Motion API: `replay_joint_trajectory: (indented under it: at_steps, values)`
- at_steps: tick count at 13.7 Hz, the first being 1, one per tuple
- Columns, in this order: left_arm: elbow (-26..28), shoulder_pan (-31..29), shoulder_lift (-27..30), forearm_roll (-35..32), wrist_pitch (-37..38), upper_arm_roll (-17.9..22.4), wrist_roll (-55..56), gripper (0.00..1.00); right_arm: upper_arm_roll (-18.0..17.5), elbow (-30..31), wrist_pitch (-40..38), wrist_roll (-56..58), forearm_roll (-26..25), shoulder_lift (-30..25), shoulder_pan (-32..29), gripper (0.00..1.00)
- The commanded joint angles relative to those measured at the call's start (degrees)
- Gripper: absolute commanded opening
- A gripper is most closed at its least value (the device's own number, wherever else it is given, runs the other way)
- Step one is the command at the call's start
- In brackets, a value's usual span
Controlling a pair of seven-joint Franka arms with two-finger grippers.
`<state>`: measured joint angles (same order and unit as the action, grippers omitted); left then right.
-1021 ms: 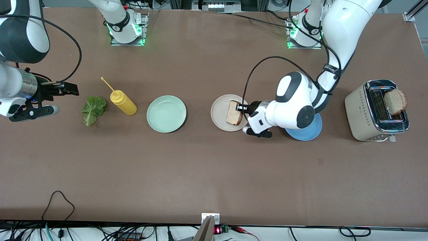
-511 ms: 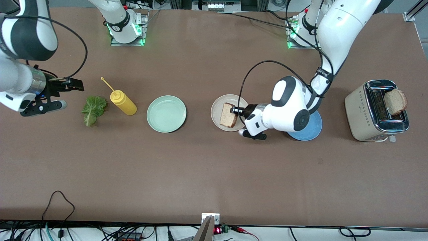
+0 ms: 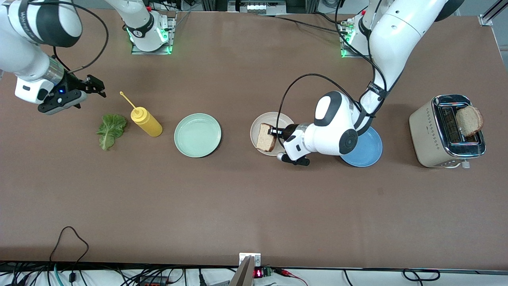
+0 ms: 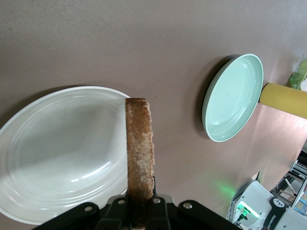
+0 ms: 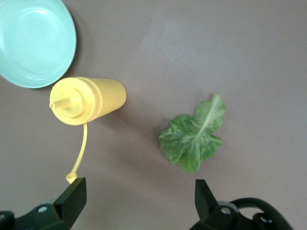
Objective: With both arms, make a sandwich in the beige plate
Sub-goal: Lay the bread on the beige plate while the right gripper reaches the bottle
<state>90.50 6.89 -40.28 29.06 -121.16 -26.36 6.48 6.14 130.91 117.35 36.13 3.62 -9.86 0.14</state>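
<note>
My left gripper (image 3: 274, 132) is shut on a slice of pale bread (image 3: 265, 137) with brown crust and holds it on edge over the beige plate (image 3: 278, 118). In the left wrist view the slice (image 4: 140, 158) stands edge-on between the fingers (image 4: 163, 211), low over the plate's (image 4: 53, 153) rim. A ruffled lettuce leaf (image 3: 110, 129) lies flat on the table toward the right arm's end. My right gripper (image 3: 96, 85) hangs open and empty over bare table next to the leaf (image 5: 194, 137); its fingers (image 5: 72, 196) stand wide apart.
A yellow squeeze bottle (image 3: 146, 121) stands beside the leaf. A mint-green plate (image 3: 197, 135) sits between the bottle and the beige plate. A blue plate (image 3: 367, 151) lies partly under the left arm. A toaster (image 3: 430, 133) holds a second bread slice (image 3: 469, 120).
The left gripper carried the bread toward the right arm's end, across the beige plate. The right gripper swung away from the front camera and toward the bottle's nozzle.
</note>
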Motion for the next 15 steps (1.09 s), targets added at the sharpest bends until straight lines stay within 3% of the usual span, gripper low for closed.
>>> replay_joint_trajectory:
  at_steps: [1, 4, 6, 12, 15]
  values:
    - [1.34, -0.39, 0.47, 1.53, -0.21, -0.01, -1.65, 0.0, 3.43, 1.89, 1.48, 15.48, 8.55, -0.25, -0.31, 1.0]
    - [1.69, -0.65, 0.47, 1.53, -0.21, -0.01, -1.82, 0.01, 8.08, 3.56, 0.51, 36.83, 19.54, 1.33, -0.49, 1.0]
    - [1.78, -0.92, 0.47, 1.53, -0.21, -0.01, -1.82, 0.01, 9.41, 3.74, -2.81, 46.71, 25.01, 3.43, -1.54, 1.0]
    - [2.75, -2.06, 0.38, 1.44, -0.13, 0.08, -1.82, 0.04, 9.5, 3.65, -10.46, 69.48, 35.47, 8.88, -9.17, 1.0]
    - [3.54, -2.85, 0.38, 1.35, 0.05, 0.16, -1.82, 0.06, 9.5, 3.57, -17.58, 81.51, 42.32, 14.76, -13.66, 1.0]
